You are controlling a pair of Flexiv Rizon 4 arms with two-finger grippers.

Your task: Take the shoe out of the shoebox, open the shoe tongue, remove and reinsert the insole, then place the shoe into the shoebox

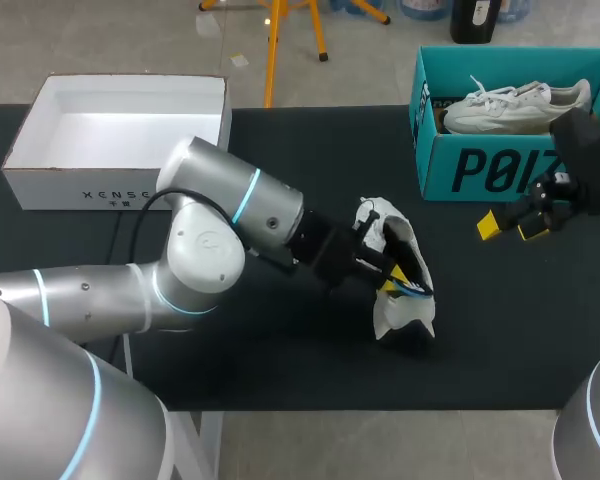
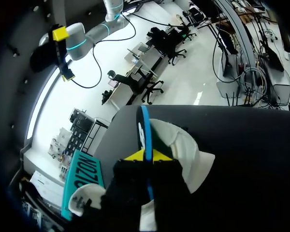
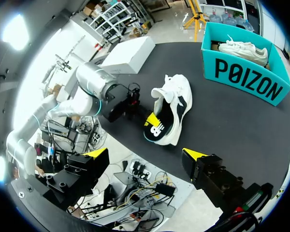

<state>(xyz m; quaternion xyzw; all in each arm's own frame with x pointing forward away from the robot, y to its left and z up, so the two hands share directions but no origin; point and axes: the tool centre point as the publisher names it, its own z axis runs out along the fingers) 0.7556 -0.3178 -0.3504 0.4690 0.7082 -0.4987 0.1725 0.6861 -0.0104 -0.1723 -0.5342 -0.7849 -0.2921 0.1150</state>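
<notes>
From above, the shoe stands upright on the black counter, near the teal shoebox, on the robot's side of it. The left end effector is right at the shoe's opening. The right end effector hangs just in front of the teal shoebox, with its fingers apart and nothing in them. A second shoe rests inside the teal shoebox. A white box sits well apart from the teal shoebox, at the other end of the counter.

From the left wrist, the two yellow tips squeeze the thin insole from both sides, so this end effector is closed on it. The white shoe curls around the insole.

From the right wrist, its own fingers stand wide apart around nothing. The dark insole sticks partly out of the shoe.

The insole looks thin, light and bendy, so a pinch on its edge should do. The shoe looks soft and light. It may slide or tip when the insole moves, so the firm heel seems the best place to hold it.
</notes>
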